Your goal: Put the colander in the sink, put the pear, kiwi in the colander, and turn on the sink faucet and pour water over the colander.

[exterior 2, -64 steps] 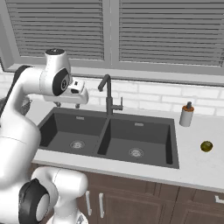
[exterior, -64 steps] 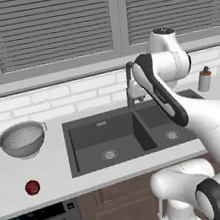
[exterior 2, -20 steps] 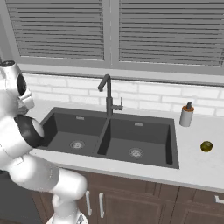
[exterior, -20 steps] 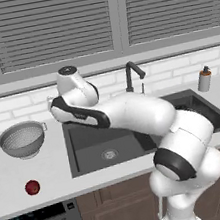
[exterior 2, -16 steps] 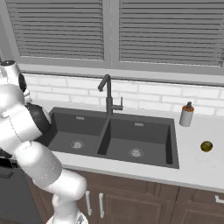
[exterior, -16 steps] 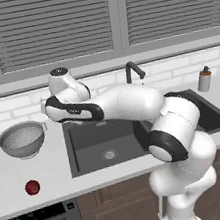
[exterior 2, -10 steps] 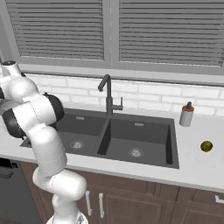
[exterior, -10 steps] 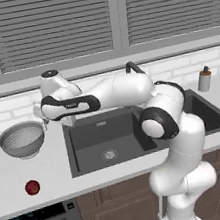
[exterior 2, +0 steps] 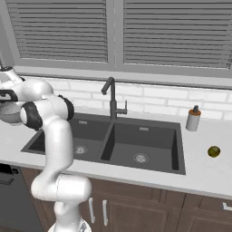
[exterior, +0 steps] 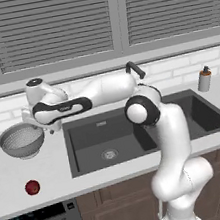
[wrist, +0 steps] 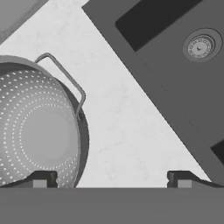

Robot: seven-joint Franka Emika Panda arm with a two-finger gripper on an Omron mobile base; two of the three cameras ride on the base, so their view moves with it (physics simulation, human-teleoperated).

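colander (wrist: 37, 131): lies at 9 o'clock of the end effector (wrist: 109, 178) in the hand view, on the table (wrist: 127, 127).
end effector: held open, nothing gripped.
sink (wrist: 175, 65): seen at 2 o'clock.

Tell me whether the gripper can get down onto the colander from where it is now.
Probably yes. The gripper hangs open above the counter, with the colander off toward one fingertip and nothing lying between them. It would likely have to shift sideways over the rim first.
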